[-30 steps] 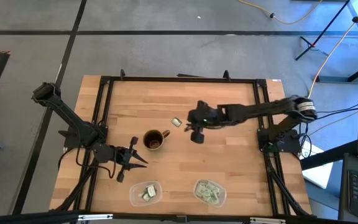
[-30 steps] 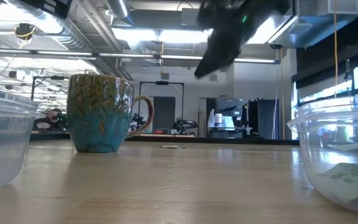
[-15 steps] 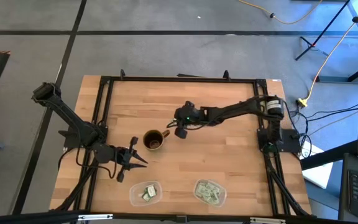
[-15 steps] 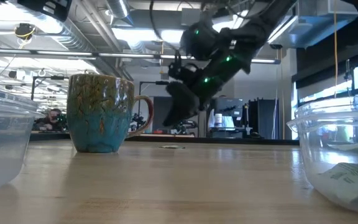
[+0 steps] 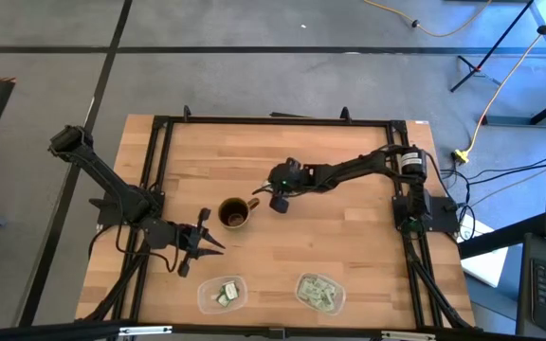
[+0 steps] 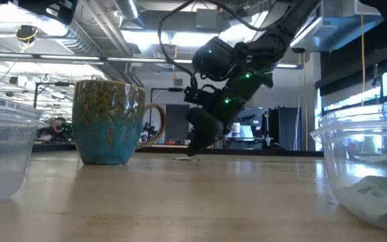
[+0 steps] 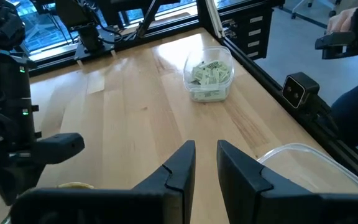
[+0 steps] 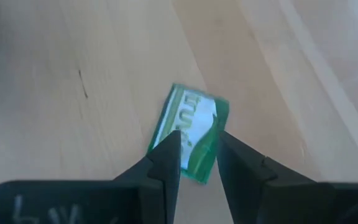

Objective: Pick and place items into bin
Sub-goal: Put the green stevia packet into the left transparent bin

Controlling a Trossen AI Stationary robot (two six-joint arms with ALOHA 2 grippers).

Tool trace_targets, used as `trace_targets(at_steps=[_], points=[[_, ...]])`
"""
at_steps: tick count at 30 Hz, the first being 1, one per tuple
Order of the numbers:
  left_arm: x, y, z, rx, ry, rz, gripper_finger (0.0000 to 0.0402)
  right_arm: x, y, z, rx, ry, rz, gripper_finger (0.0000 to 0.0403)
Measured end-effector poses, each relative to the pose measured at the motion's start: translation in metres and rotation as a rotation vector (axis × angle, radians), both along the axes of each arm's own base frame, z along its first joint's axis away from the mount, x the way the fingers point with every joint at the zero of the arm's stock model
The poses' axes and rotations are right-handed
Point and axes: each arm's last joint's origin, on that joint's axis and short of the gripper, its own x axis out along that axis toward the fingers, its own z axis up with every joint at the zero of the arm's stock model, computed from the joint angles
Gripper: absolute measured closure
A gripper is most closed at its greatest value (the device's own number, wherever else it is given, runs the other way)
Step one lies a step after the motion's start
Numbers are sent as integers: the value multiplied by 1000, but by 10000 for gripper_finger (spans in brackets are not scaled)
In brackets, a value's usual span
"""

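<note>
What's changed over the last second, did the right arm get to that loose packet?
The right gripper swung across the table toward the mug and came down over the loose packet, fingers either side, not yet closed on it. The left gripper, mug and both bins stayed put.

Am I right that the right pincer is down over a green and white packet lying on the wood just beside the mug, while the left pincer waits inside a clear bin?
Not quite: the left pincer waits above bare table beside the mug, not inside a bin, as the high view shows. The right pincer is indeed over the packet.
</note>
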Motion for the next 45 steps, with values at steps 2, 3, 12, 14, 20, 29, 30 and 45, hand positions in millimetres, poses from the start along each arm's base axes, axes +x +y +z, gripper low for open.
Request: trace_targets(at_steps=[2, 3, 12, 14, 20, 29, 30, 45], points=[[0, 0, 0, 0, 0, 0, 341, -1, 0, -1, 3, 19, 0, 297], [0, 0, 0, 0, 0, 0, 341, -2, 0, -2, 3, 21, 0, 297], [0, 0, 0, 0, 0, 0, 341, -5, 1, -4, 23, 55, -18, 297], [0, 0, 0, 0, 0, 0, 341, -5, 1, -4, 25, 57, -19, 299], [0, 0, 0, 0, 0, 0, 341, -6, 1, -6, 38, 76, -18, 333], [0, 0, 0, 0, 0, 0, 341, -7, 1, -6, 45, 85, -29, 397], [0, 0, 0, 0, 0, 0, 341, -7, 1, -6, 47, 84, -31, 397], [0, 0, 0, 7, -3, 1, 341, -12, 43, 52, 63, 81, 55, 401]])
